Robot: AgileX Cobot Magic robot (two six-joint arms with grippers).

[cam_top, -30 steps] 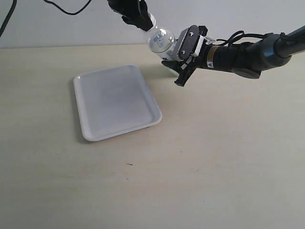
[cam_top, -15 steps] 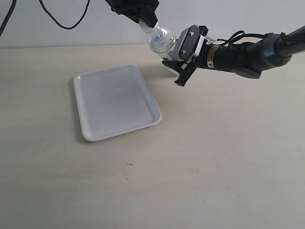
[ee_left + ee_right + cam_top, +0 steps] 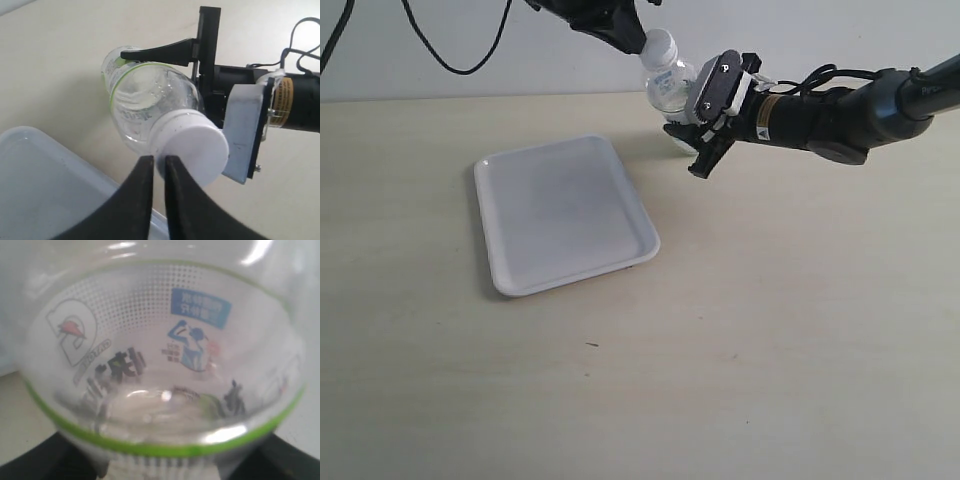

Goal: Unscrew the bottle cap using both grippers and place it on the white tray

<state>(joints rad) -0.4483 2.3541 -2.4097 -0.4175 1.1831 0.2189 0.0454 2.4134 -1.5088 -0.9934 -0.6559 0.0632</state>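
The clear bottle (image 3: 667, 85) with its white-and-green label hangs above the table at the back, between both grippers. My left gripper (image 3: 625, 30) comes from the top and is shut on the rim of the white bottle cap (image 3: 195, 150); its black fingertips (image 3: 145, 165) stand almost together at the cap's edge. In the exterior view the cap is visible beside those fingers. My right gripper (image 3: 700, 150) is shut on the bottle's body (image 3: 160, 365), with a dark finger on each side. One of its fingers (image 3: 160, 51) lies across the bottle (image 3: 145, 100). The white tray (image 3: 565, 215) lies empty left of the bottle.
The right arm's dark cylinder with cables (image 3: 820, 120) stretches in from the right, low over the table. A black cable (image 3: 450, 60) hangs against the back wall. A corner of the tray (image 3: 40, 190) shows below the left gripper. The beige table (image 3: 770, 350) carries nothing else.
The left gripper has turned at the cap end. The bottle has swung from leaning toward the left gripper to standing more upright. The right gripper has barely moved.
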